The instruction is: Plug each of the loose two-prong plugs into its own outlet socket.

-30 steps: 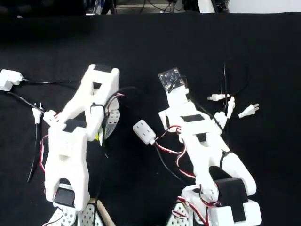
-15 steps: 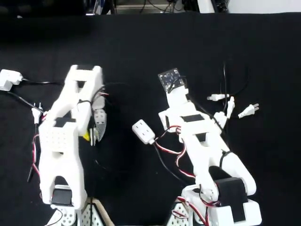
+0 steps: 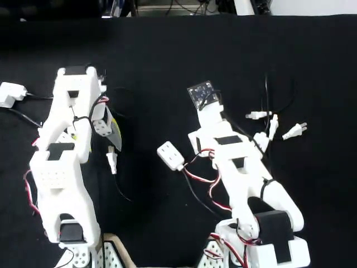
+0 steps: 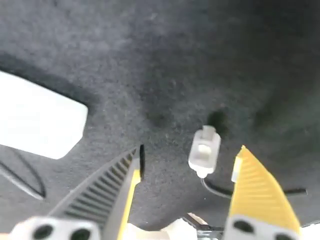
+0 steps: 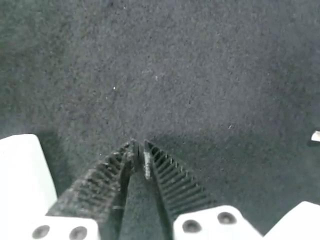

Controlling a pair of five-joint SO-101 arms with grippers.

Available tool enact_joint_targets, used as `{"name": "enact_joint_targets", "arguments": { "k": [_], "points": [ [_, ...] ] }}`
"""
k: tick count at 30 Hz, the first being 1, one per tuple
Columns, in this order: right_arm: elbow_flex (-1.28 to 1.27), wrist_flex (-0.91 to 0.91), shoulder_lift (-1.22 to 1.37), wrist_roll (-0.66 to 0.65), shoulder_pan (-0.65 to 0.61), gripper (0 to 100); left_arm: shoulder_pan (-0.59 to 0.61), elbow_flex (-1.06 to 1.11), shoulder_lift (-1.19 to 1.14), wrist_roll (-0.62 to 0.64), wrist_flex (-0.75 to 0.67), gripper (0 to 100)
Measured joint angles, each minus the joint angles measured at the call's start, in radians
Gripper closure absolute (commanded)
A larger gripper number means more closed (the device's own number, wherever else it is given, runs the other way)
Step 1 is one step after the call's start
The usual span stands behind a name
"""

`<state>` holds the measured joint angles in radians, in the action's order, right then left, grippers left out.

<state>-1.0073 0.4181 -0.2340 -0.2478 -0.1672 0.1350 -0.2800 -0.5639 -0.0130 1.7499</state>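
Note:
My left gripper [image 4: 191, 150] is open, low over the black cloth. A small white two-prong plug [image 4: 204, 150] lies between its fingers, touching neither. In the high view that plug [image 3: 111, 159] lies just below the left gripper [image 3: 110, 133], its thin cord trailing toward the front. A white outlet socket [image 3: 170, 156] lies mid-table, and another outlet socket [image 3: 10, 94] lies at the far left. Three more loose plugs [image 3: 260, 115] [image 3: 273, 125] [image 3: 294, 132] lie to the right. My right gripper [image 5: 139, 147] is shut on nothing, just above bare cloth.
Black cords run over the cloth at the left edge [image 3: 25, 118] and behind the right plugs [image 3: 268, 92]. The right arm [image 3: 240, 167] is folded over the middle-right of the table. A white block [image 4: 40, 122] lies beside the left gripper.
The left arm has swung to the left and its open gripper has risen a little, near the plug. The right arm has kept still.

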Motion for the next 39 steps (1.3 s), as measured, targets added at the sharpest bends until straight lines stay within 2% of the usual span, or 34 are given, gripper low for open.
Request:
{"name": "enact_joint_targets", "arguments": {
  "k": [5,11,15,19,27,32,39],
  "points": [
    [0.000,0.000,0.000,0.000,0.000,98.4,-0.046,0.000,0.138,-0.025,0.000,70],
    [0.000,0.000,0.000,0.000,0.000,98.4,-0.245,0.133,0.244,-0.026,0.000,70],
    [0.000,0.000,0.000,0.000,0.000,98.4,-0.342,0.267,0.247,0.068,0.000,70],
    [0.000,0.000,0.000,0.000,0.000,98.4,-0.328,0.318,0.247,0.153,0.000,70],
    [0.000,0.000,0.000,0.000,0.000,98.4,-0.189,0.328,0.247,0.161,0.000,70],
    [0.000,0.000,0.000,0.000,0.000,98.4,-0.181,0.345,0.224,0.163,-0.002,71],
    [0.000,0.000,0.000,0.000,0.000,98.4,-0.173,0.347,0.104,0.170,-0.060,88]
  ]
}}
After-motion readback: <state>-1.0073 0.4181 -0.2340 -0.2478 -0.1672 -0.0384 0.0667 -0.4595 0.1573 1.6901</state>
